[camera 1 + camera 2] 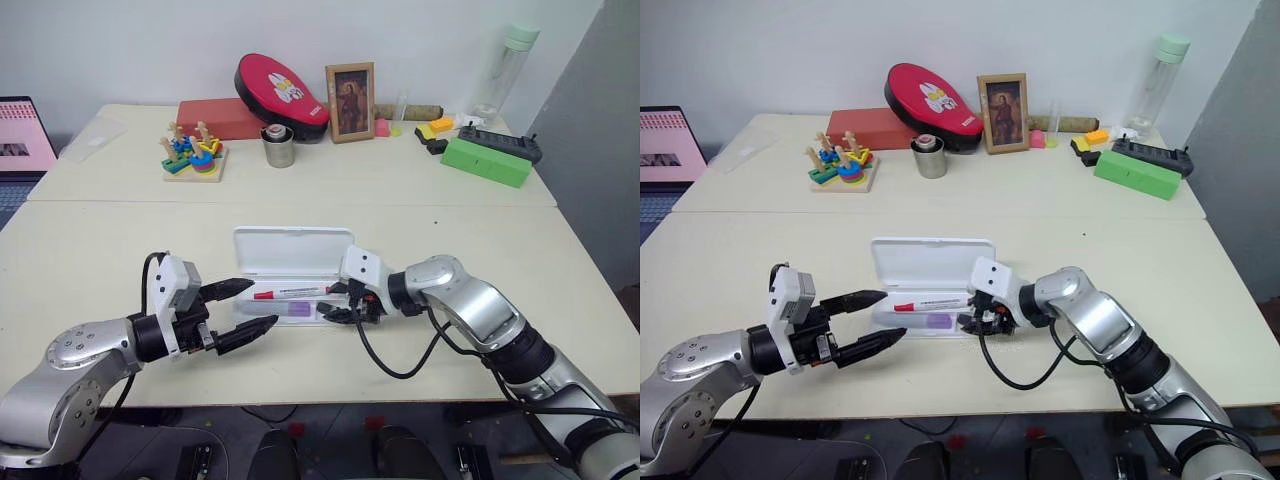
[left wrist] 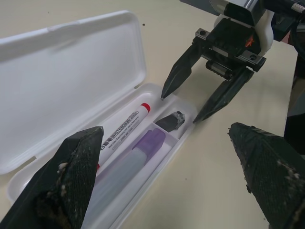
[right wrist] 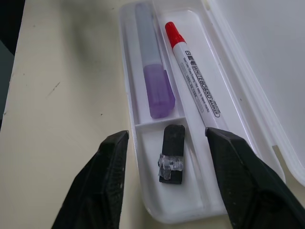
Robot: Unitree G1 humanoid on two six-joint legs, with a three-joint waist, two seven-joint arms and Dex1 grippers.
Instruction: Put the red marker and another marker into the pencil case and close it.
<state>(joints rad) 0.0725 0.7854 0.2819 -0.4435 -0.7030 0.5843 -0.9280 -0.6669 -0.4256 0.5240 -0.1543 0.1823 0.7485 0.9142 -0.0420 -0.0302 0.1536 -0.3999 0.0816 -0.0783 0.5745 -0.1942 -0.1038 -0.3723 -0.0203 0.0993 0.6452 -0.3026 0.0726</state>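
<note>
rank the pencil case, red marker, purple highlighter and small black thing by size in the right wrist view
1. pencil case
2. red marker
3. purple highlighter, nearly as long as the marker here, but thicker
4. small black thing

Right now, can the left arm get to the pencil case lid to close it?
Probably yes. The left pincer is open and empty just beside the pencil case, whose lid lies flat open. The right pincer hovers over the tray's other end.

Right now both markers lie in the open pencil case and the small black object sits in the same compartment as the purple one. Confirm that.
Not quite. The red marker and purple marker lie in the open pencil case, but the small black object sits in a separate end compartment, past a divider. The right wrist view shows it.
</note>
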